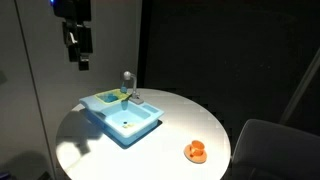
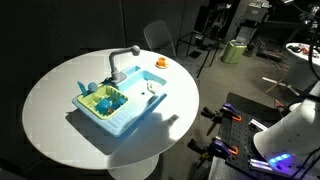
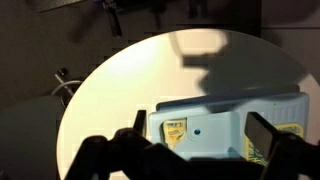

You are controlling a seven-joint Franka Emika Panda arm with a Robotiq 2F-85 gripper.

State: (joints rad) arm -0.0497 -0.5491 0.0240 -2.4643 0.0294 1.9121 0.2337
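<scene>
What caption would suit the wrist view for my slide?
Open gripper high above a round white table bearing a blue toy sink.

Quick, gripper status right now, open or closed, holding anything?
Gripper: open, holding nothing, high above the blue sink.

No legible text anywhere.

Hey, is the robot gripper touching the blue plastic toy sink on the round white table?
Apart. In an exterior view the black gripper hangs open well above the blue plastic toy sink, with a plain gap between them.
</scene>
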